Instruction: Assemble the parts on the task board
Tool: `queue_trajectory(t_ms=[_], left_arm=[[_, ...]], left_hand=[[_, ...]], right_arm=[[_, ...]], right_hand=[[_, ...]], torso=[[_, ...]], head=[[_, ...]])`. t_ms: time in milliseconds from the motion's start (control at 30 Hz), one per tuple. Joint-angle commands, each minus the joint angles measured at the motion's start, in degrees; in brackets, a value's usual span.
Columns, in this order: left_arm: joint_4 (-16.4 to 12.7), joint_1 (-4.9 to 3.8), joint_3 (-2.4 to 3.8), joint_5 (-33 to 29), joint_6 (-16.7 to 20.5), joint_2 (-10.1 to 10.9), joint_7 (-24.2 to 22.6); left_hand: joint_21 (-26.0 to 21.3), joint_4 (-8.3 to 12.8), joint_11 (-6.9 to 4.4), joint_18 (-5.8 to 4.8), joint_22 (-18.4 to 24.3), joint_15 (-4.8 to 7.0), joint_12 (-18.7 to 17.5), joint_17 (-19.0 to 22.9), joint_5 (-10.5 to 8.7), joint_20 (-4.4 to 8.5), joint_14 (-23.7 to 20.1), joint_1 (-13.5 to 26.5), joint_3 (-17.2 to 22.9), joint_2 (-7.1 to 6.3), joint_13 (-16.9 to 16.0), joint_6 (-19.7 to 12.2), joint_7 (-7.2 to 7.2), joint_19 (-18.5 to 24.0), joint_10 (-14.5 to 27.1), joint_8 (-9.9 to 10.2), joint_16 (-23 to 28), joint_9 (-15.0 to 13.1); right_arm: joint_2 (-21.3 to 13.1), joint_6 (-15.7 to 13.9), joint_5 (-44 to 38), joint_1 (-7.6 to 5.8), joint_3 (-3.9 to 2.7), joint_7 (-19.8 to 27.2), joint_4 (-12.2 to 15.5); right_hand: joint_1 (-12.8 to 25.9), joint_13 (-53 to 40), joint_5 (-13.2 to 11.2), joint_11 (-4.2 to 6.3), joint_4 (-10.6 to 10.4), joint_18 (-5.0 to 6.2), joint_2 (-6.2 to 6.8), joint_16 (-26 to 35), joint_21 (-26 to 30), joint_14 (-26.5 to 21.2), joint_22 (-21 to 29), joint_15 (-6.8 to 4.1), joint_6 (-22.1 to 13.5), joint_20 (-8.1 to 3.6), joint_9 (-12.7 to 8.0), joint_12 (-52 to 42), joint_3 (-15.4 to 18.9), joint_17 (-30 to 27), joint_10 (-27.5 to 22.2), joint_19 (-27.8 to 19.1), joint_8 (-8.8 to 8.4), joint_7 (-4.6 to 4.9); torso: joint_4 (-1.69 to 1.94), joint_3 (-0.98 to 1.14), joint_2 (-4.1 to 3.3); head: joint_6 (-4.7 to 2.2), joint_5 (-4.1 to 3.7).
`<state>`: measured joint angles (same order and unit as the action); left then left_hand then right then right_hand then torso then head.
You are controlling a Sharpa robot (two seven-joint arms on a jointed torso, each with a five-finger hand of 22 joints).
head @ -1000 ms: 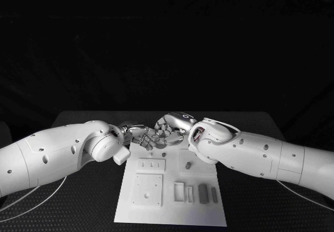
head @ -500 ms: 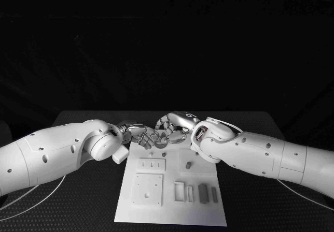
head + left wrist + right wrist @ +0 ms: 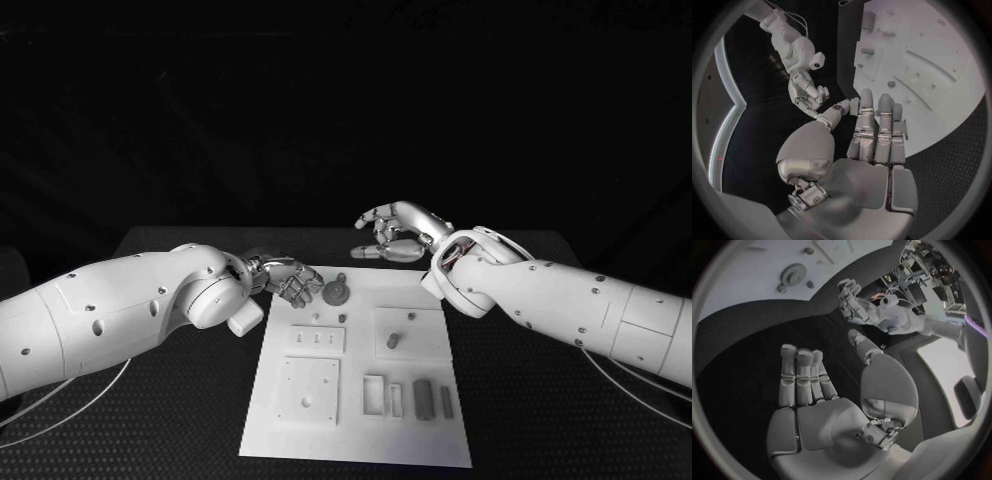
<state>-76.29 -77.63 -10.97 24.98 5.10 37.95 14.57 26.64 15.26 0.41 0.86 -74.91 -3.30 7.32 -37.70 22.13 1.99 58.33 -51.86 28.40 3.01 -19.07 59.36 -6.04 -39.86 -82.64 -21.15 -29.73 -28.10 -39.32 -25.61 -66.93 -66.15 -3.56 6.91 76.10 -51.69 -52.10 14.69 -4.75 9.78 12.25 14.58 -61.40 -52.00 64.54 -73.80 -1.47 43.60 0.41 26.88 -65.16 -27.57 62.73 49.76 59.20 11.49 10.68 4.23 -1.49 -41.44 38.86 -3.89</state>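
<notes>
Board: the white task board is laid on the black table, long side running away from the robot; its far end is seen in the left wrist view and the right wrist view.
Parts: a round grey disc is laid flat near the board's far left corner, also seen from the right wrist. A small upright peg is stood in a square block right of centre. Two narrow grey bars are laid on the board on the near right, beside a pale frame.
Left hand: the left hand is held low at the board's far left edge, just beside the disc. From its wrist the fingers are seen straight and side by side, thumb apart; nothing is held.
Right hand: the right hand is raised beyond the board's far end, well apart from the parts. Its fingers are extended, thumb apart; nothing is held.
</notes>
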Motion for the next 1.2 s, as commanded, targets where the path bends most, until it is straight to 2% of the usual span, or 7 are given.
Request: queue_trajectory(t_ms=[33, 200, 300, 433, 567, 900, 1200], left_arm=[[0.13, -0.04, 0.01, 8.50, 0.93, -0.13, 4.91], [-0.33, -0.04, -0.01, 14.78, -0.72, -0.23, 8.70], [-0.36, -0.04, -0.04, 16.83, -1.22, -0.47, 10.05], [-0.29, -0.05, -0.05, 19.37, -2.15, -1.02, 11.98], [-0.01, -0.05, -0.05, 23.17, -3.71, -1.90, 14.82], [1.40, 0.15, -0.30, 25.49, -5.58, -4.40, 17.01], [2.45, 0.51, -2.41, 24.50, -5.87, -5.81, 16.86]], left_hand=[[0.51, 0.23, -0.14, -0.86, -1.61, 0.18, 0.49, -0.08, -0.37, -0.89, 0.93, 0.19, 0.04, 0.48, -0.63, 2.10, 1.41, 2.72, -0.55, 0.03, -0.45, -0.34], [3.55, 0.46, -1.26, -0.79, -1.68, 1.38, 2.70, -0.49, -0.29, -0.19, 3.82, -0.35, -0.14, 0.56, -2.62, 2.42, 1.52, 1.78, -3.00, 0.26, -1.89, -0.63], [4.49, 0.57, -1.42, -0.84, -1.64, 1.70, 3.25, -0.54, -0.22, 0.23, 4.27, -0.43, -0.25, 0.58, -3.31, 2.47, 1.57, 1.29, -3.07, 0.33, -2.14, -0.69], [23.64, 1.22, -3.72, 3.82, 0.87, 11.29, 23.21, -11.54, -0.34, 6.74, 17.28, -2.78, -3.04, 0.47, -15.80, 2.35, 3.16, -15.06, -2.69, 1.04, -21.85, -0.72], [31.83, 1.00, -4.65, 5.08, -1.66, 13.43, 32.80, -14.88, -0.95, 9.38, 19.25, -2.94, -1.86, 1.05, -23.51, 2.42, 3.77, -18.16, -2.49, 1.73, -29.77, -0.78], [40.59, 0.59, -4.82, 6.35, -1.36, 13.90, 42.13, -15.92, -1.80, 12.21, 19.33, -1.41, 2.13, 0.72, -31.13, 2.49, 3.86, -20.13, 0.85, 2.63, -37.78, -1.73], [41.79, -0.20, -4.97, 6.51, -1.22, 14.03, 42.85, -15.39, -1.84, 12.57, 18.94, -0.19, 2.45, 0.95, -31.46, 3.09, 4.02, -20.13, 1.23, 2.45, -38.90, -2.28]], right_arm=[[-0.21, 0.20, 15.87, -0.53, -0.75, 4.24, -2.17], [0.31, 1.94, 21.87, -1.61, -4.09, 4.60, -6.53], [0.80, 2.09, 27.09, -3.34, -4.43, 4.69, -9.60], [1.74, 3.62, 31.58, -4.95, -4.43, 4.55, -14.22], [2.61, 4.49, 31.75, -5.45, -4.43, 4.65, -16.85], [3.76, 6.88, 31.74, -5.55, -4.42, 4.69, -16.73], [5.08, 8.90, 31.74, -5.69, -4.41, 4.83, -16.77]], right_hand=[[0.86, 0.69, 0.96, -0.01, -0.52, 2.59, -0.42, 0.59, 0.81, -0.74, 0.14, -0.06, 0.05, 0.26, 0.18, 0.41, 0.25, -0.45, -0.58, -0.89, 0.37, 0.51], [0.96, 1.72, 2.79, -0.11, -0.25, 2.61, -1.90, 1.32, 1.71, -1.81, 0.26, 0.10, -0.11, 0.86, 0.36, 0.86, 1.06, -1.04, -1.50, -1.93, 0.55, 0.64], [0.96, 1.72, 2.79, -0.11, -0.25, 2.61, -1.90, 1.32, 1.71, -1.81, 0.26, 0.10, -0.11, 0.86, 0.36, 0.86, 1.06, -1.04, -1.50, -1.93, 0.55, 0.64], [2.43, 8.49, 3.73, -0.81, 1.38, 1.08, -3.88, 10.53, 10.31, -7.97, 4.63, 1.20, 0.75, 3.53, 0.89, 8.85, 1.31, -6.95, -4.73, -9.29, 1.53, 1.19], [3.09, 18.05, 3.59, -1.35, 3.89, 1.00, -5.32, 18.24, 17.32, -8.80, 9.92, 3.15, 0.60, 6.00, 0.87, 16.31, 2.34, -13.96, -2.87, -11.39, 2.09, 1.40], [3.33, 25.01, 3.43, -1.88, 4.75, 1.46, -6.17, 22.77, 21.60, -9.98, 12.90, 4.67, 0.28, 7.91, 0.31, 19.40, 3.07, -18.12, -3.36, -13.10, 2.45, 1.75], [3.70, 40.57, 3.47, -4.26, 5.70, 0.93, -7.62, 37.20, 31.31, -11.66, 19.09, 8.42, -0.18, 10.98, -0.26, 35.05, 2.72, -28.48, -0.31, -18.62, 3.39, 1.77]], torso=[[0.01, -0.01, 0.00], [0.04, -0.02, -0.05], [0.07, -0.02, -0.05], [0.06, -0.01, 0.03], [0.03, -0.04, -0.03], [-0.21, 0.06, -0.14], [-0.02, 0.01, -0.09]], head=[[0.12, 0.11], [0.63, -0.16], [0.99, -0.15], [1.47, -0.27], [1.90, -0.34], [3.06, -0.59], [4.09, -1.19]])
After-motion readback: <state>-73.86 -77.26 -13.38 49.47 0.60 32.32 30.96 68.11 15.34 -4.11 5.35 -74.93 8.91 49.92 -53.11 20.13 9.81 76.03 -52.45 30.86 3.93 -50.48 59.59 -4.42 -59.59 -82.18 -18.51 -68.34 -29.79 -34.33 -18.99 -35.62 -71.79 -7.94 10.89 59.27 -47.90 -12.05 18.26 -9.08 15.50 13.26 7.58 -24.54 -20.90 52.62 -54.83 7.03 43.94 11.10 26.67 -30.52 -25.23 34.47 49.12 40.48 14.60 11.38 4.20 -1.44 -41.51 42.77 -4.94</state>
